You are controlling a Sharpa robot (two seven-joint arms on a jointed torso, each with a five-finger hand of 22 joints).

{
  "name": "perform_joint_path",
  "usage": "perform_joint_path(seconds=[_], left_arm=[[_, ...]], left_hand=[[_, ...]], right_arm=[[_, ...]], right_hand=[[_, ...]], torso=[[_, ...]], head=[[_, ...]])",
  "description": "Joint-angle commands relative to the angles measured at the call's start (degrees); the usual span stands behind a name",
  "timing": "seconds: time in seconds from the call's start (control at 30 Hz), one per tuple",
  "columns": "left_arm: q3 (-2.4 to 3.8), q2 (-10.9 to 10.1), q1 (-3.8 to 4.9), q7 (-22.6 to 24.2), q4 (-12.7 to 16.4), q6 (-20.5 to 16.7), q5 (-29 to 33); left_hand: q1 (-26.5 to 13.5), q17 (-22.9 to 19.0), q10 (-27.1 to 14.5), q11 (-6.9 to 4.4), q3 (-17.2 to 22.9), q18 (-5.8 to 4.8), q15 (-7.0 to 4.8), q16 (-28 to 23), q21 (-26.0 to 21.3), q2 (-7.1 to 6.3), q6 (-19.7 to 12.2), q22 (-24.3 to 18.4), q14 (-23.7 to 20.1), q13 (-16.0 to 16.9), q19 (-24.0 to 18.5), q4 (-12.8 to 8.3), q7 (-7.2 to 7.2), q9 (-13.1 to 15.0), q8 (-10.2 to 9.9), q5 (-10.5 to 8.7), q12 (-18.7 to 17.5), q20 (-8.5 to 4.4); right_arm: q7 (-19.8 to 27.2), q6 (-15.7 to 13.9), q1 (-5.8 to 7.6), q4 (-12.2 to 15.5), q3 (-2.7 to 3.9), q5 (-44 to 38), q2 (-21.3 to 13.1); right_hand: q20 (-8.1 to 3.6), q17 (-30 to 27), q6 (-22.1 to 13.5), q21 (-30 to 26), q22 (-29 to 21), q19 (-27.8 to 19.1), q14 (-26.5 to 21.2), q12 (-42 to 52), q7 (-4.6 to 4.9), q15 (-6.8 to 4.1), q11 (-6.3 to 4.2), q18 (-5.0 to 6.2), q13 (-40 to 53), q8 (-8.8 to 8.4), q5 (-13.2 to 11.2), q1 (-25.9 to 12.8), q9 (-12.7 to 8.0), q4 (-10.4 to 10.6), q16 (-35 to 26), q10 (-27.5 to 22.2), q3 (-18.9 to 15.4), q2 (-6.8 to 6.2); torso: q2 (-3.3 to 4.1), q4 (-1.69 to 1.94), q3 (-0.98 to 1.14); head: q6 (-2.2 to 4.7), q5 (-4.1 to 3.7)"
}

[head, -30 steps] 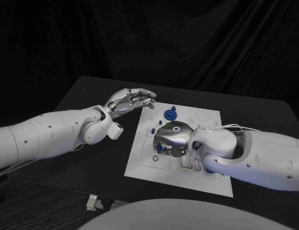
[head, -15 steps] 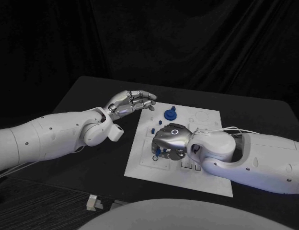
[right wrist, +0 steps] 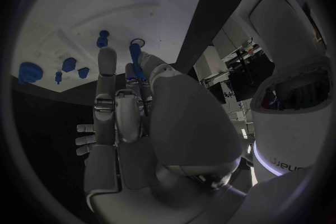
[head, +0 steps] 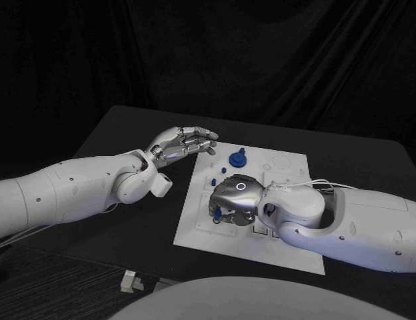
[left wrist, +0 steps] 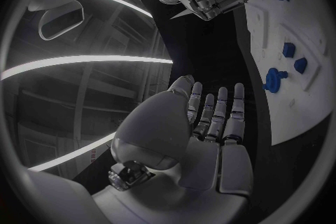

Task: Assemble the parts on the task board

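black table (head: pixel 121 143); right hand (head: pixel 235 199) pinches blue part (head: pixel 216 213).

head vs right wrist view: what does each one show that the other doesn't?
Head view alone: both white arms, the whole task board on the black table, and the left robot hand raised off the board's far left corner, holding nothing. Right wrist view alone: the right robot hand's fingers from behind, a small blue part at their tips; whether it is pinched is unclear. Both: the right robot hand over the board and the round blue part near its far edge.
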Motion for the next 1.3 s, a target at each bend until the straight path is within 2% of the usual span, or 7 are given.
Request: perform_joint_path(seconds=[0.03,0.33,0.63,0.73,1.13,1.3], left_arm=[[0.07,0.1,-0.10,0.5,0.0,0.8,0.1],[0.07,0.1,-0.15,0.1,0.0,1.0,0.1],[0.07,0.2,-0.19,-0.1,-0.2,1.0,0.1],[0.07,0.2,-0.20,-0.1,-0.2,1.0,0.1],[0.07,0.1,-0.23,-0.2,-0.1,1.1,0.1],[0.07,0.2,-0.26,-0.3,-0.2,1.2,0.1]], left_hand=[[-0.1,0.0,0.2,0.04,0.3,0.98,0.12,-0.3,0.1,0.58,-0.2,-0.1,0.2,-0.1,0.0,0.1,0.32,-0.1,0.0,0.36,-0.1,0.20],[-0.1,0.0,0.2,0.06,0.4,0.97,0.15,-0.3,0.1,0.59,-0.2,-0.1,0.2,-0.1,0.0,0.1,0.35,-0.1,0.0,0.36,-0.1,0.22],[-0.2,0.0,0.2,0.12,0.5,0.96,0.20,-0.4,0.1,0.60,-0.3,-0.1,0.2,-0.1,0.0,0.0,0.40,-0.1,-0.1,0.34,-0.2,0.25],[-0.2,0.0,0.2,0.12,0.5,0.96,0.20,-0.4,0.1,0.60,-0.3,-0.1,0.2,-0.1,0.0,0.0,0.40,-0.1,-0.1,0.34,-0.2,0.25],[-0.2,0.0,0.2,0.12,0.5,0.96,0.20,-0.4,0.1,0.60,-0.3,-0.1,0.2,-0.1,0.0,0.0,0.40,-0.1,-0.1,0.34,-0.2,0.25],[-0.2,0.0,0.2,0.22,0.6,0.95,0.25,-0.4,0.1,0.67,-0.3,-0.2,0.1,-0.2,0.0,0.0,0.45,-0.1,-0.1,0.33,-0.2,0.29]], right_arm=[[-0.6,-0.7,-0.28,0.0,0.02,-0.7,0.1],[-0.9,-0.5,-0.61,0.0,0.02,-0.7,0.2],[-1.2,0.3,-0.90,0.1,0.02,-0.7,0.1],[-1.3,0.2,-0.99,0.0,0.02,-0.7,0.1],[-1.3,0.3,-1.41,-0.5,0.01,-0.7,0.4],[-1.3,0.6,-1.58,-0.7,0.01,-0.7,0.3]], right_hand=[[-0.14,-0.1,0.2,0.0,1.6,-0.4,2.0,0.3,-0.02,-0.54,-2.33,0.28,0.0,-0.28,-0.3,-0.1,0.1,-0.2,-0.3,2.5,-0.1,0.28],[-0.14,-0.2,0.2,0.0,1.5,-0.4,2.0,0.2,-0.01,-0.53,-2.31,0.28,0.0,-0.36,-0.4,-0.3,0.1,-0.2,-0.4,2.5,-0.1,0.25],[-0.12,-0.5,-0.2,-0.2,1.5,-0.6,1.8,-0.2,0.08,-0.46,-2.19,0.27,0.0,-0.75,-0.7,-0.5,0.0,-0.2,-0.6,2.2,-0.1,0.17],[-0.10,-0.6,-0.4,-0.1,1.5,-0.6,1.8,-0.4,0.14,-0.42,-2.13,0.24,-0.1,-0.88,-0.7,-0.5,-0.1,-0.3,-0.7,2.1,-0.1,0.16],[0.01,-0.6,-1.0,-0.3,1.5,-0.8,1.8,-1.0,0.47,-0.16,-1.76,0.19,-0.1,-1.44,-0.7,-0.5,-0.2,-0.6,-0.7,1.3,0.1,0.04],[0.25,-1.1,-2.6,-0.6,1.4,-1.2,1.5,-1.9,0.86,0.30,-1.21,0.08,-0.1,-2.11,-0.9,-1.1,-0.5,-0.5,-1.2,-0.6,0.0,-0.29]], torso=[[-0.01,-0.09,-0.04],[-0.03,-0.03,0.02],[-0.02,-0.15,-0.04],[-0.01,-0.08,-0.03],[-0.04,-0.05,-0.01],[-0.04,-0.07,-0.01]], head=[[0.00,-0.02],[0.00,0.10],[0.00,0.06],[0.00,-0.01],[0.00,0.22],[0.00,0.29]])
